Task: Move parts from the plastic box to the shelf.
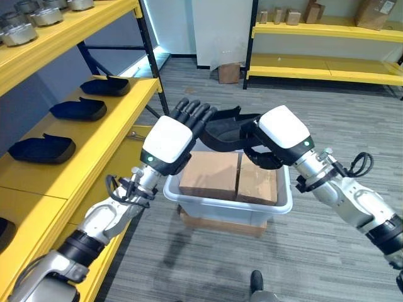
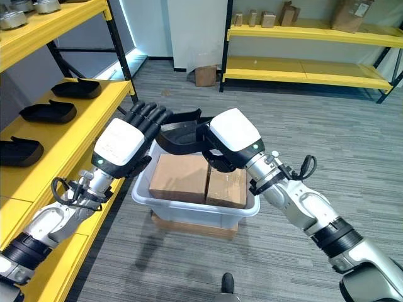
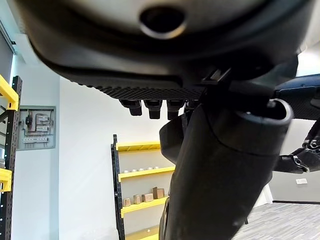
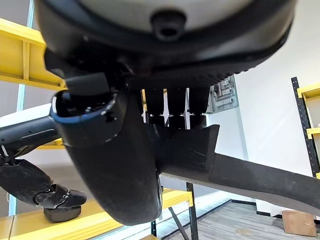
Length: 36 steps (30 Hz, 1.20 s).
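1. We see a black part [image 1: 221, 131] held above the plastic box [image 1: 189, 200], between our two hands.
2. Our right hand [image 1: 280, 135] is clamped around the part's end.
3. Our left hand [image 1: 171, 142] has straight fingers against its other end.
4. Directly below the hands, the box holds two brown cartons [image 1: 228, 177].
5. To the left of our left hand, more black parts [image 1: 41, 150] lie on the yellow shelf [image 1: 101, 146].

Right hand [image 4: 165, 55] occupies the upper frame, thumb [image 4: 107, 150] thick and dark in the foreground; fingers [image 4: 175, 105] curl down over the edge of a black moulded part [image 4: 235, 172], which runs off toward the frame's edge; yellow shelf [image 4: 30, 55] stands behind; another black part [image 4: 60, 212] rests on a lower yellow shelf board; grey floor beyond.
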Available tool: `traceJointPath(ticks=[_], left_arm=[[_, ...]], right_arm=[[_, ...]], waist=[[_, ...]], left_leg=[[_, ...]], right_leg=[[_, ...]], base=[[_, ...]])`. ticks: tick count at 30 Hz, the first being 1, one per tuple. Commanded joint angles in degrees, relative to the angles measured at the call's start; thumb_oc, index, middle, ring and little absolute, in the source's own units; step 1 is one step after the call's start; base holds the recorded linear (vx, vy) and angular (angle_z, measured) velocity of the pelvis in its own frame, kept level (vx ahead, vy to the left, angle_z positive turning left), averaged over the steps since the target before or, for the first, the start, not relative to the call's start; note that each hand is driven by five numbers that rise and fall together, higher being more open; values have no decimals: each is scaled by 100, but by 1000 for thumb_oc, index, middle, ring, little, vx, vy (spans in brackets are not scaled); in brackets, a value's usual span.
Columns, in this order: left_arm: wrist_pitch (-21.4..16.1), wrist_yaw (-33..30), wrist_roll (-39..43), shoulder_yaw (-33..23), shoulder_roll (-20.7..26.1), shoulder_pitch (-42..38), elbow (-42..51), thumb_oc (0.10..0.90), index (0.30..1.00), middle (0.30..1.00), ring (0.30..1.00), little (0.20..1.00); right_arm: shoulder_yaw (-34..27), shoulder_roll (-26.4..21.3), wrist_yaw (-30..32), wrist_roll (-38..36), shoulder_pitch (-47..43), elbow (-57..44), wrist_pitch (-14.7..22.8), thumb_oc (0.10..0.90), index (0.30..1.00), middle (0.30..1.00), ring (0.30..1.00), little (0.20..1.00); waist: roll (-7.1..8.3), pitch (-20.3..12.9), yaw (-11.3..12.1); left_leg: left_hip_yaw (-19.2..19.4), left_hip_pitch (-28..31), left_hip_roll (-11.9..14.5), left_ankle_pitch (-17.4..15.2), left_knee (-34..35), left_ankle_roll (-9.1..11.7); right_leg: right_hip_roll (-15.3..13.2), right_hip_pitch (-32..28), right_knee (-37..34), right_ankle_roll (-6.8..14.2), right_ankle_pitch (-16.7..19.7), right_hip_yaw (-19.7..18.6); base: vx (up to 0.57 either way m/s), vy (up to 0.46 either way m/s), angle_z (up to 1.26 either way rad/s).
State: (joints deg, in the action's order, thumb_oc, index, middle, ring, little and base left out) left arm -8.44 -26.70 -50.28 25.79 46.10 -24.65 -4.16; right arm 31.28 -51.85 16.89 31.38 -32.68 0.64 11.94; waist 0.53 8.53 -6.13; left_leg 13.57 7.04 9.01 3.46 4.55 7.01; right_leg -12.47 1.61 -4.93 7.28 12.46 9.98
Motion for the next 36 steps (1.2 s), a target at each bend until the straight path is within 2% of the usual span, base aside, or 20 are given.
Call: traceJointPath(ticks=[1,8,16,26,36], left_arm=[[96,-270,-80,132,196,-915,9,900,1000,1000,1000,1000],[89,-333,-123,118,180,-1026,180,900,1000,1000,1000,1000],[91,-367,-226,449,151,-1420,163,900,1000,1000,1000,1000],[114,-493,-174,42,96,-1085,428,900,1000,1000,1000,1000],[67,-465,-124,-120,255,-867,522,900,1000,1000,1000,1000]], right_arm=[[-77,357,680,-390,-1504,-216,130,400,300,300,300,300],[-32,374,687,-352,-1531,-224,128,400,300,300,300,300],[17,425,770,-358,-1629,-205,143,400,300,300,300,300],[-250,352,854,-319,-1347,-153,119,400,300,300,300,300],[-387,275,843,-309,-1151,-130,133,400,300,300,300,300]], waist=[[103,-451,48],[111,-441,44],[107,-429,0],[138,-486,31],[154,-515,59]], left_leg=[[-237,247,380,-389,45,80],[-240,258,368,-409,45,69],[-250,264,357,-421,45,57],[-267,304,355,-450,45,51],[-269,329,347,-467,45,46]], right_leg=[[-332,-107,213,450,-397,-194],[-338,-126,213,449,-410,-199],[-342,-126,227,454,-430,-212],[-332,-192,227,455,-456,-180],[-334,-242,200,455,-454,-165]], base=[[0,0,0],[0,0,0],[0,0,0],[0,0,0],[0,0,0]])
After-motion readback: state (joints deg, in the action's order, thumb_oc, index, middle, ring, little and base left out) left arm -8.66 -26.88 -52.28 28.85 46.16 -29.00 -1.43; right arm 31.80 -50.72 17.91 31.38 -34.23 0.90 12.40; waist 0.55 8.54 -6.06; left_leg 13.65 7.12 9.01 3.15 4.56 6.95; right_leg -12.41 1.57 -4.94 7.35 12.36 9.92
